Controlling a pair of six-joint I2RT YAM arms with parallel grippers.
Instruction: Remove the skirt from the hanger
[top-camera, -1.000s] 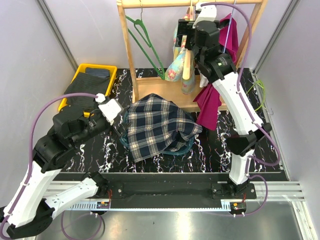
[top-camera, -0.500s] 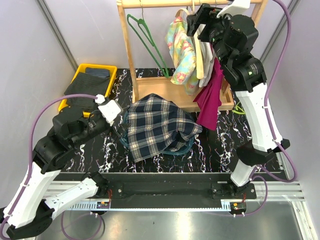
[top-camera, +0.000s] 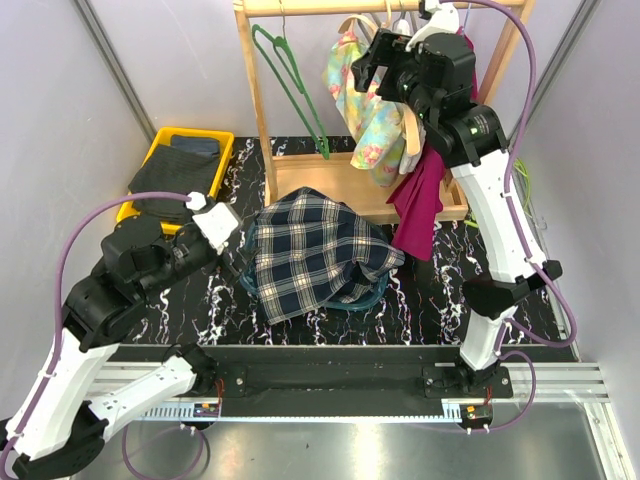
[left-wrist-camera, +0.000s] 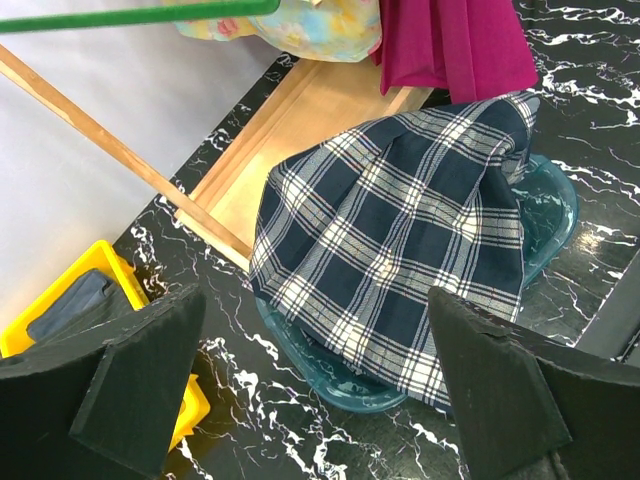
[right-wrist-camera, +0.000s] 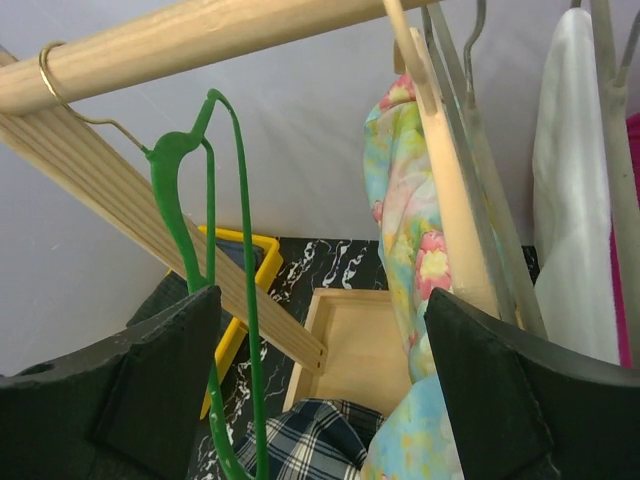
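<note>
1. Up at the rack rail (right-wrist-camera: 200, 45), noted the right gripper's body shifted a little rightward over the last second. Now faces the floral garment (top-camera: 365, 115) and the green hanger (right-wrist-camera: 178, 160). Fingers spread wide, nothing between them.
2. Found the floral garment hanging more spread than a second ago. Cannot tell whether touched or merely swinging.
3. Located the plaid skirt (top-camera: 315, 250) draped over the teal basin (left-wrist-camera: 552, 205) on the table (top-camera: 180, 300), unmoved across the second. Well apart from the rack rail and clear of any hanger.
4. Checked the green hanger: bare, hooked on the rail.
5. Observed the left gripper (left-wrist-camera: 315, 330) parked as before, just beside the skirt's near edge. Fully open, empty.
6. Judged removal complete in substance, with skirt and hanger separated. Read the right arm's move as a withdrawal from the rack rather than a fresh grasp, but could not confirm.
</note>
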